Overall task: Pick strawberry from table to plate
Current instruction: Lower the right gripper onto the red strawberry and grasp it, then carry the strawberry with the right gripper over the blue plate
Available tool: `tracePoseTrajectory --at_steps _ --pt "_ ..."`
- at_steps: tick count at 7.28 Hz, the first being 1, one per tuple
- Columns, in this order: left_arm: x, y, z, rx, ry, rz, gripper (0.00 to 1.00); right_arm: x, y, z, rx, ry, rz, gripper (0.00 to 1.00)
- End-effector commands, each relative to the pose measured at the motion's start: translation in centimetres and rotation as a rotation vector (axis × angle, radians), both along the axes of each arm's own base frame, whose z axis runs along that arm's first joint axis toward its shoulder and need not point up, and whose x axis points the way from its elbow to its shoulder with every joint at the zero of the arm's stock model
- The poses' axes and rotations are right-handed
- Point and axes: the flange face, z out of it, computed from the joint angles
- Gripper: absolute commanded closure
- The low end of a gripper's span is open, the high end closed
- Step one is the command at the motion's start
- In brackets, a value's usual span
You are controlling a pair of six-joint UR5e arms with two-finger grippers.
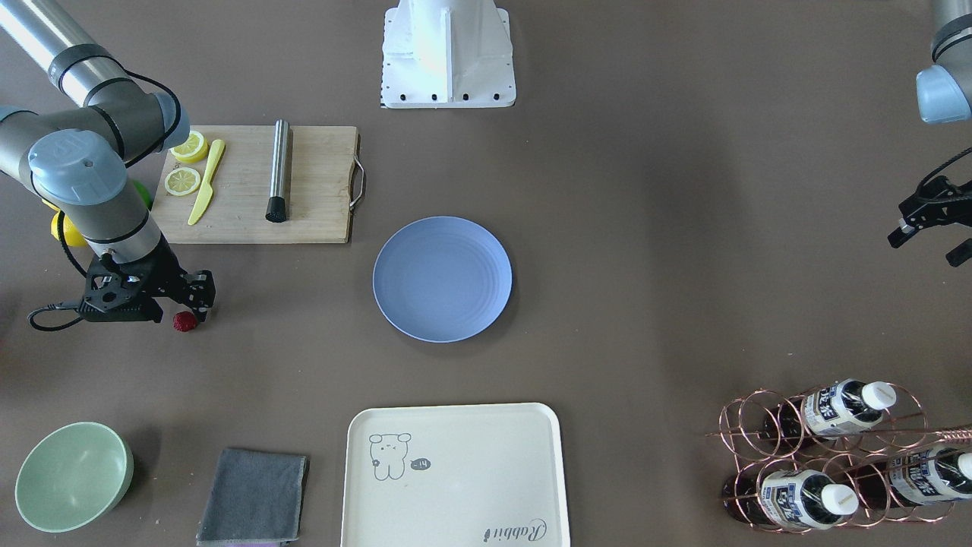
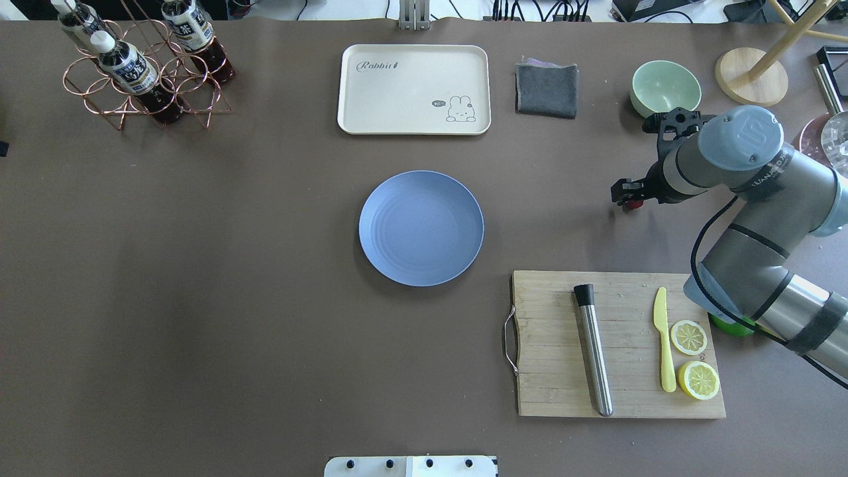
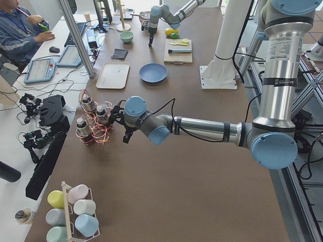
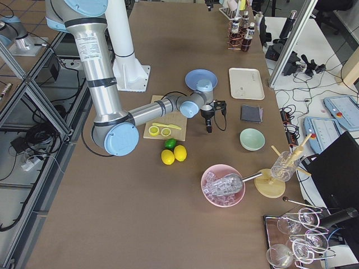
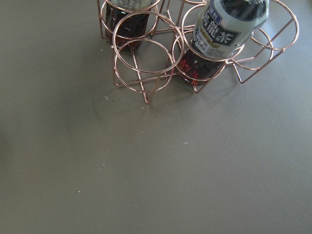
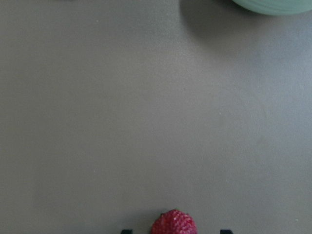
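Observation:
The small dark-red strawberry [image 1: 184, 321] lies on the grey-brown table [image 2: 199, 265], on the robot's right side. My right gripper [image 1: 191, 307] stands low over it, open. In the right wrist view the strawberry [image 6: 174, 223] sits at the bottom edge, between two dark fingertips [image 6: 126, 231] that stand apart from it on either side. The light-blue plate [image 1: 442, 279] lies bare at the table's middle, well clear of the berry. My left gripper [image 1: 930, 241] hangs open at the far side of the table, beside the copper bottle rack [image 5: 146, 63], holding nothing.
A bamboo cutting board [image 2: 616, 344] with lemon halves, a yellow knife and a metal rod lies near the right arm. A pale-green bowl [image 2: 666, 87], a grey cloth [image 2: 546, 89] and a cream tray [image 2: 414, 89] line the far edge. The rack holds bottles [image 2: 126, 63].

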Motion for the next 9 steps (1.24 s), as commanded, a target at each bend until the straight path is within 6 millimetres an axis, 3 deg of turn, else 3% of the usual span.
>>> tracePoseTrajectory --at_steps 1,4,5,6,7,9 --pt "0.0 0.0 -0.1 0.002 0.0 0.0 0.02 -0.6 -0.5 -0.5 0.004 -0.004 0.001 0.32" --pt "0.0 0.0 0.0 0.001 0.0 0.0 0.02 -0.8 -1.0 1.4 0.045 -0.049 0.003 0.34" --pt "0.0 -0.1 -0.2 0.004 0.001 0.0 0.02 -0.6 -0.9 1.1 0.045 -0.057 0.007 0.55" --pt "0.1 -0.1 -0.2 0.005 0.0 0.0 0.02 -0.3 -0.8 1.2 0.043 -0.058 0.008 0.9" --pt "0.1 -0.2 -0.2 0.006 -0.001 -0.001 0.02 0.2 -0.7 0.4 0.053 -0.069 0.011 1.0" --pt "0.1 -0.3 -0.2 0.003 0.0 0.0 0.02 1.1 -0.3 -2.0 0.063 -0.09 0.017 1.0"
